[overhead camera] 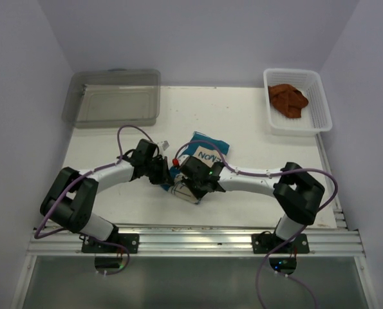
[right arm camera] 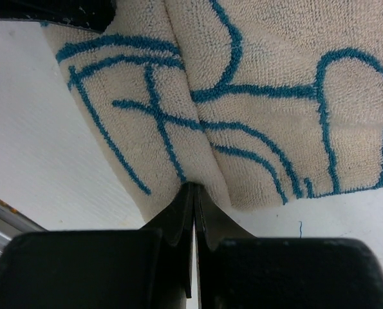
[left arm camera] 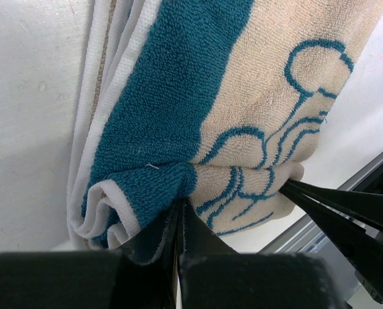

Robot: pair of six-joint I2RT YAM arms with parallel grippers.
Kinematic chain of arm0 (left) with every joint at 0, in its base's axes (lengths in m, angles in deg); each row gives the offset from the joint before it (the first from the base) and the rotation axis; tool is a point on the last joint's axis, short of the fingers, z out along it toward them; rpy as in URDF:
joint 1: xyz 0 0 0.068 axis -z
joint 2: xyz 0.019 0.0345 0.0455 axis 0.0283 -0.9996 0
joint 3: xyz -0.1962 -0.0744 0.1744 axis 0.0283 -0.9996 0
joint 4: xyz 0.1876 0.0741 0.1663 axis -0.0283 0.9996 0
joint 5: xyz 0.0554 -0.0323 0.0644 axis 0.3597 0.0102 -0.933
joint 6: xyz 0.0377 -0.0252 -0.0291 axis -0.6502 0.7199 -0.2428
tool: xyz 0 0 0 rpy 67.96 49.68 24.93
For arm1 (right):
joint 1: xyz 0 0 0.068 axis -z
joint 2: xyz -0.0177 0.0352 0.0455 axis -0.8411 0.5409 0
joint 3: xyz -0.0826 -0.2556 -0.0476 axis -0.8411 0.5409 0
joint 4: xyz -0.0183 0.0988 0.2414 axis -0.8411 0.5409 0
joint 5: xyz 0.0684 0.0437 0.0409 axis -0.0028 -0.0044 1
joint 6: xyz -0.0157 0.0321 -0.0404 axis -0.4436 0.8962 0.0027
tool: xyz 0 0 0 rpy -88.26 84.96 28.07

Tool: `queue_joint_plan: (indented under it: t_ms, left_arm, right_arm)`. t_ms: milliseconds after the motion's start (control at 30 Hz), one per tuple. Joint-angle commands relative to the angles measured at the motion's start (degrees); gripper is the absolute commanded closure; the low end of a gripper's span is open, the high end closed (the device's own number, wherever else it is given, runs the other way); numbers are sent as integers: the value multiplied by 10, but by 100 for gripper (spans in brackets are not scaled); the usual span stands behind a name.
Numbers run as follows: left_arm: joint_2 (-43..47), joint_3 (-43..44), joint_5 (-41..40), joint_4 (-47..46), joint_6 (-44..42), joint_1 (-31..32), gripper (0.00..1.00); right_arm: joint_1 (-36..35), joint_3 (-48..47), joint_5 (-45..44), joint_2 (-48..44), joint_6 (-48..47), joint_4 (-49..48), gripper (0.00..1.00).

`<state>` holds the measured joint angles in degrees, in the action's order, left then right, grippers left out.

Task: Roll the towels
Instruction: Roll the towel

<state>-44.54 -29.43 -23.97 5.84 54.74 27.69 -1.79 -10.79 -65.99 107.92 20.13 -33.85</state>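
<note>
A: Top view first. What is logged?

B: The cream towel [overhead camera: 207, 153] is noted mid-table [overhead camera: 255, 129], its near end bunched between the two arms. That end is approached from opposite sides by the left gripper [overhead camera: 170, 175] and the right gripper [overhead camera: 188, 188]. Jaw state cannot be told from this height. The rust-brown towel [overhead camera: 288, 100] is seen crumpled inside the white mesh basket [overhead camera: 321, 96] at the far right, well apart. The clear plastic bin [overhead camera: 114, 96] is noted at the far left.

A: Left wrist view?

B: The left jaws are seen pinched shut on the blue-bordered corner, where a loose curl of layers is formed. The right fingers [left arm camera: 345, 209] are seen touching the cream edge alongside.

A: Right wrist view?

B: The right jaws are seen closed on a fold of the printed cream cloth, with no gap between them. The one end is judged to be held at two spots so that the roll can be turned evenly, not skewed.

A: Counts?

B: Two towels are counted, one gripped and one not yet handled. Two grippers, one basket and one bin are counted. Rolling is judged barely begun.
</note>
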Motion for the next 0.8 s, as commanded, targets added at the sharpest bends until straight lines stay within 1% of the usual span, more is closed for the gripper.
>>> queue_joint_plan:
  t_ms: [0, 267, 400, 500, 600, 633, 700, 733, 767]
  left_arm:
    - [5, -2, -28, 26, -10, 3, 100]
    - [2, 1, -18, 25, -12, 3, 100]
    - [1, 0, -17, 24, -12, 2, 100]
    - [2, -1, -18, 24, -13, 2, 100]
    - [2, 0, -16, 23, -13, 3, 100]
    - [2, 0, -16, 23, -13, 2, 100]
    - [1, 0, -15, 24, -13, 3, 100]
    - [2, -1, -15, 24, -13, 2, 100]
    - [2, -1, -15, 25, -13, 3, 100]
  right_arm:
    - [-1, 24, -13, 2, 1, -5, 100]
    - [-21, -5, -77, -75, -5, 38, 100]
    - [-60, -17, -119, -89, -13, 50, 99]
    - [-92, -25, -156, -86, -24, 50, 94]
    - [-118, -33, -189, -75, -37, 45, 86]
    - [-123, -39, -194, -71, -41, 43, 82]
    - [-135, -45, -201, -60, -50, 41, 79]
    - [-139, -49, -201, -56, -52, 39, 74]
    - [-143, -52, -203, -53, -58, 38, 73]
